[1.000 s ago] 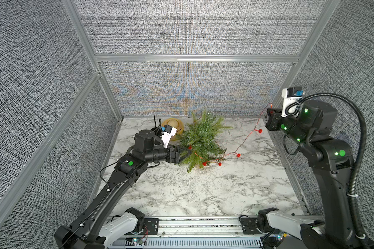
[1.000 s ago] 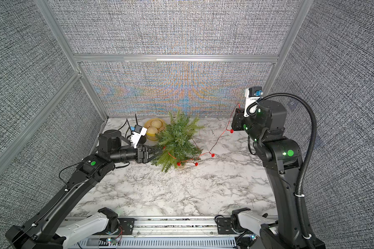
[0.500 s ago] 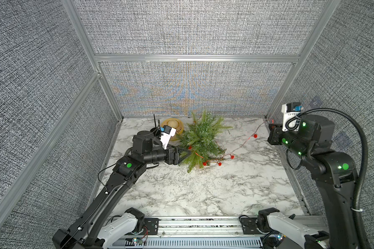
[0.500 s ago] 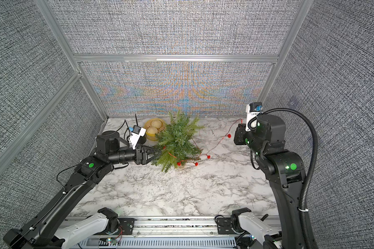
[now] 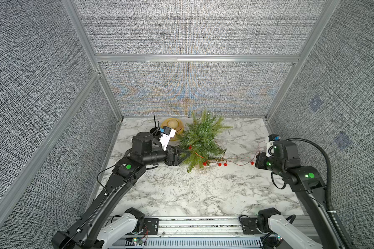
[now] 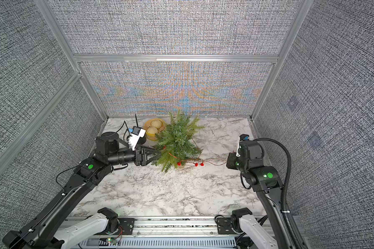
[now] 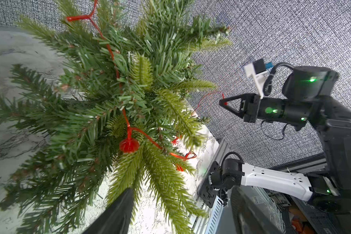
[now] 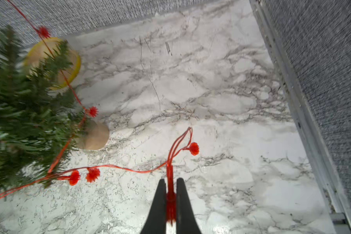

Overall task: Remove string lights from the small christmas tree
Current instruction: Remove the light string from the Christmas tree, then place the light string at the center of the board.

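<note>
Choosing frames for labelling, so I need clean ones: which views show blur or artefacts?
Right wrist view: the small christmas tree is smeared, but the string lights pinched in the right end effector are sharp. Both top views: crisp, with rainbow moiré on the back wall. Left wrist view: tree crisp.

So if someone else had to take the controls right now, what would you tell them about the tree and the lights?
Left pincer: open, its fingers among the lower branches of the small christmas tree; no grip visible.
Right pincer: shut on the string lights, near the right edge of the table.
Done: one length pulled free, running from the right pincer across the table to the tree's foot, with several bulbs lying there.
To do: wire and at least one bulb wind through the branches; draw those out. Battery box not in sight.
</note>
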Motion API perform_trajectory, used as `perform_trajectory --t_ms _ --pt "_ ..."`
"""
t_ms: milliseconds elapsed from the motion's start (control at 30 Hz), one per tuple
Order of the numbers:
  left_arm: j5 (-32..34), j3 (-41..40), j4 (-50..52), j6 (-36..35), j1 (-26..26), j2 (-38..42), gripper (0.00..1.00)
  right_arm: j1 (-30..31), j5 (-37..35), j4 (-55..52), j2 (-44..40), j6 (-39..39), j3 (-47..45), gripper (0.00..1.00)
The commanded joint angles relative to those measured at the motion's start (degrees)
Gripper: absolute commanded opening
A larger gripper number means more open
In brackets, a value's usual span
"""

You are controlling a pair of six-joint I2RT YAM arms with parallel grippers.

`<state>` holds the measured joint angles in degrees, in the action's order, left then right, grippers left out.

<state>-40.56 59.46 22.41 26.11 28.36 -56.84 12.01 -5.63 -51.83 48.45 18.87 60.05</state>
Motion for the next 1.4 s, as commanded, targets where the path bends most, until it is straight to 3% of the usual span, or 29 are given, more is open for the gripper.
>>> perform_trajectory --t_ms 0,400,900,933,1100,1233,1367 --pt "-0.5 0.0 -1.1 -0.7 -0.1 0.5 0.76 0.3 1.3 5.4 0.8 3.9 -5.2 0.00" --pt "1.2 0.7 -1.4 -0.1 -0.1 0.4 0.76 4.5 2.2 16.8 12.8 6.7 -13.8 0.00" --pt "1.3 2.2 -1.3 0.3 -0.1 -1.8 0.76 4.5 2.0 29.0 24.4 9.0 -19.4 0.00" --pt "1.5 2.4 -1.1 0.1 -0.1 -1.9 0.76 4.5 2.2 29.7 24.1 9.6 -20.2 0.03" --pt "1.7 3.9 -0.3 -0.4 -0.1 -2.9 0.76 4.6 1.8 29.9 20.1 10.8 -22.1 0.38" --pt "1.5 4.9 -0.2 -0.6 -0.1 -4.0 0.76 4.5 2.2 27.9 14.6 9.1 -22.7 0.49" --pt "1.8 5.3 0.2 -0.8 -0.1 -4.7 0.76 4.6 9.8 28.8 6.6 5.1 -24.1 0.52"
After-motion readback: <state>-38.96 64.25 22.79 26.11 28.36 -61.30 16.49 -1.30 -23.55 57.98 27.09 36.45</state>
